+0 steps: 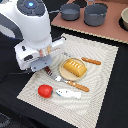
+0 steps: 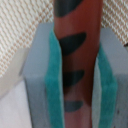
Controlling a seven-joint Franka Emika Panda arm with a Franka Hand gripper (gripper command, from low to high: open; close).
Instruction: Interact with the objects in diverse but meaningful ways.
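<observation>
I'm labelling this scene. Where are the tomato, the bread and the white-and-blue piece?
tomato (image 1: 45,90), exterior view, middle of its red body.
bread (image 1: 73,67), exterior view, centre of its ridged top.
white-and-blue piece (image 1: 67,93), exterior view, its middle.

Woven cloth mat (image 1: 105,80), matt grey metal pots (image 1: 95,15), glossy tomato (image 1: 45,90)

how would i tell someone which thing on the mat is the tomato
Start at the pale woven mat on the dark table, then go to the corner of it at the exterior view's lower left. The tomato sits there beside a small white-and-blue piece. It is the only round, red thing on the mat.
</observation>
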